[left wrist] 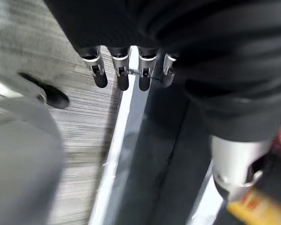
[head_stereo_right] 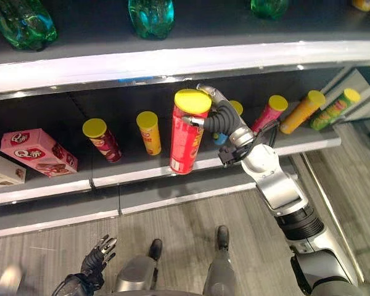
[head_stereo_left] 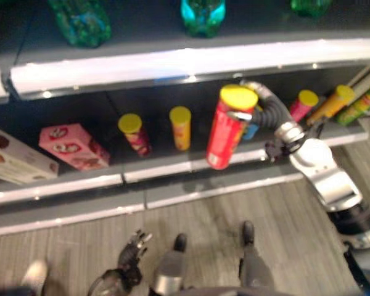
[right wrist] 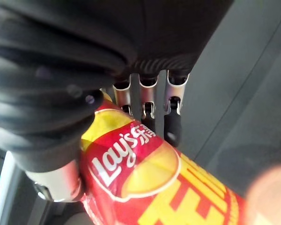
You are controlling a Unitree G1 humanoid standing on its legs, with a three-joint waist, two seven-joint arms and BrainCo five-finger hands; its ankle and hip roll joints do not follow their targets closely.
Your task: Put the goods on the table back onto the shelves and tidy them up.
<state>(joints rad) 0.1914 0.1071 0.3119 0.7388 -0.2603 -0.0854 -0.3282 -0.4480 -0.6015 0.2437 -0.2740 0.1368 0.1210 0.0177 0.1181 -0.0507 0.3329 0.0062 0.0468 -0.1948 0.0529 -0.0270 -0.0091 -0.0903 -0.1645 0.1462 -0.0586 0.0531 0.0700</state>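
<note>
My right hand [head_stereo_right: 217, 117] is shut on a tall red chip can [head_stereo_right: 186, 134] with a yellow lid, held upright just in front of the middle shelf [head_stereo_right: 148, 169]. In the right wrist view the fingers [right wrist: 172, 123] and thumb curl round the red can [right wrist: 145, 187]. On that shelf stand a dark red can [head_stereo_right: 102, 140] and an orange can [head_stereo_right: 149, 132], both with yellow lids. Further right lean a pink can [head_stereo_right: 269, 111], an orange can [head_stereo_right: 302, 111] and a green can [head_stereo_right: 335, 108]. My left hand [head_stereo_right: 96, 258] hangs low over the floor with relaxed fingers [left wrist: 122, 70], holding nothing.
A pink snack box [head_stereo_right: 38, 152] and a white box [head_stereo_right: 3, 169] sit at the shelf's left end. Green and teal bottles [head_stereo_right: 150, 16] stand on the upper shelf [head_stereo_right: 172, 61]. A blue item [head_stereo_right: 220, 139] shows behind my right wrist. Grey wood floor [head_stereo_right: 185, 228] lies below.
</note>
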